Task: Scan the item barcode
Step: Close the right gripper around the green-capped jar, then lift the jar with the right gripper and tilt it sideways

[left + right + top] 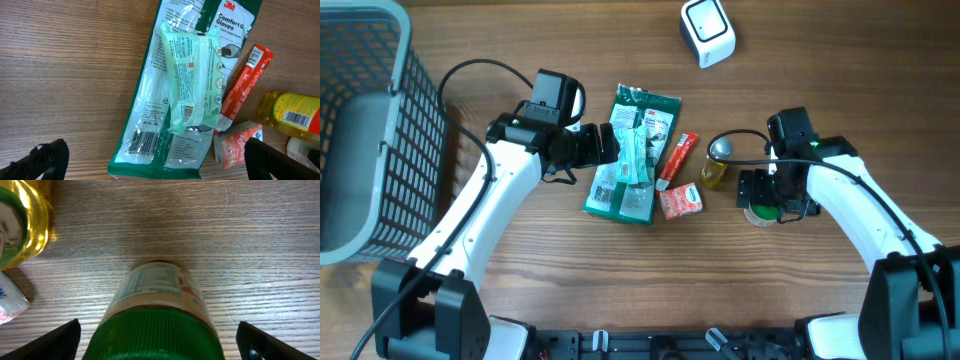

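- Green-lidded jar (155, 295) stands upright on the desk (620, 290), toward its right edge, between the fingers of the right end effector (157, 335). The end effector is open, with a gap on each side (neither finger touches the jar).
- Yellow bottle (292, 112) stands just beside the jar.
- Left end effector (155, 150) is open and empty, hovering over a gloves packet (150, 115) mid-desk. A wipes pack (192, 75) lies on the packet, and both barcodes face up.
- Red tube (247, 82) lies just beside them.
- White scanner (707, 32) sits near the far edge, and a grey basket (360, 130) is at the left edge.
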{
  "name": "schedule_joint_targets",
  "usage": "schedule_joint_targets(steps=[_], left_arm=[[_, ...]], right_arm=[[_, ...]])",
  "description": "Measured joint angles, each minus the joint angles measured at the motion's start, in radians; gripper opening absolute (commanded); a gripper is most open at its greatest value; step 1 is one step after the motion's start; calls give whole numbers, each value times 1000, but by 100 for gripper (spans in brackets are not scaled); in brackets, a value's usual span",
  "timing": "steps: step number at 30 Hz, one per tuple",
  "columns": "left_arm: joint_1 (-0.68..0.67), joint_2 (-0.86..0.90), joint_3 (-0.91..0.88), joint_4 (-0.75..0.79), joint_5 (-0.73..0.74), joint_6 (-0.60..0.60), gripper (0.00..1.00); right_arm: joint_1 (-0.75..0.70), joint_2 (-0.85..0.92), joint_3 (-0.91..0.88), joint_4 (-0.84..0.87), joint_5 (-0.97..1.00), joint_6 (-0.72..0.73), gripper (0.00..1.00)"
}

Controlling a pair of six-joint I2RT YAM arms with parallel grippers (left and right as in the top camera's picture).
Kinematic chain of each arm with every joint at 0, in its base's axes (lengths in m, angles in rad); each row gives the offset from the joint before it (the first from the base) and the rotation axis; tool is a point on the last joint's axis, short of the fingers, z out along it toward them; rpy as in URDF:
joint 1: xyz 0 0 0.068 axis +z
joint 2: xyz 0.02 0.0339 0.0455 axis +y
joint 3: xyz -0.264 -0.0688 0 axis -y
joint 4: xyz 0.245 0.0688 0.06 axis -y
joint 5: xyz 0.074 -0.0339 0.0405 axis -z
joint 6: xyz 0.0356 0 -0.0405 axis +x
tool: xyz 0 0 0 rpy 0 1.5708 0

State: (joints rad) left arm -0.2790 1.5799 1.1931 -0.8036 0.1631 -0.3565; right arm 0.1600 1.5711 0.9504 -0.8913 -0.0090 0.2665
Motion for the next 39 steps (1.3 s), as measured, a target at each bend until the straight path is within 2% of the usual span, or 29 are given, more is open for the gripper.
schedule_joint_targets(steps=[8,16,26,33,37,39], left_arm=[[0,0,0,0,0,0,100],[0,0,0,0,0,0,100],[0,0,0,0,0,0,100],[0,0,0,0,0,0,100],[0,0,0,0,0,0,100],[0,0,0,0,0,0,100]], right_arm=[[0,0,-2,8,11,0,93],[0,0,-87,126,11,0,88],[0,0,-125,183,14,-2,65],[0,-6,-23,-18,7,9,61],[-1,-97,77,-128,-155,16,54],[-1,-146,81,-180,-283,17,46]])
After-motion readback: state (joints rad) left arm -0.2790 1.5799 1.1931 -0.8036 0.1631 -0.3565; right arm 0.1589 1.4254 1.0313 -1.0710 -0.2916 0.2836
